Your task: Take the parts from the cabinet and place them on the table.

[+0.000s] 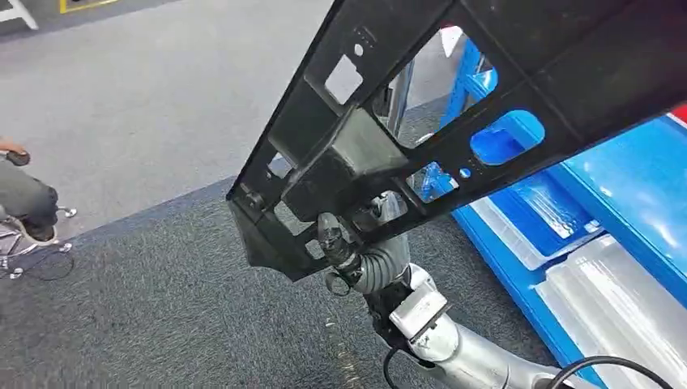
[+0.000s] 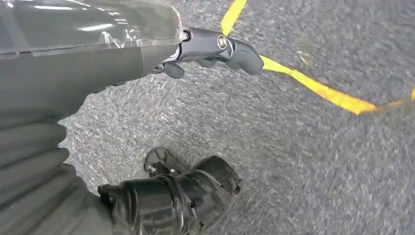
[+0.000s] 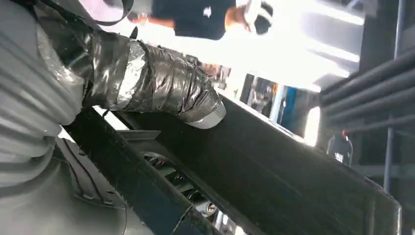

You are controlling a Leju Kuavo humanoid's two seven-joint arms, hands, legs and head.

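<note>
Black and long, the perforated plastic panel [image 1: 454, 105] fills the upper head view, raised in the air over grey carpet [image 1: 162, 308] and slanting across a blue rack [image 1: 616, 194] with clear trays. Beneath it the right hand [image 1: 344, 251] grasps its lower edge; in the right wrist view the tape-wrapped thumb [image 3: 161, 83] presses on the dark panel. Hanging over carpet crossed by a yellow line [image 2: 313, 85], the left hand [image 2: 171, 196] holds nothing, fingers apart. At the far left, a seated person's leg [image 1: 24, 198] shows.
</note>
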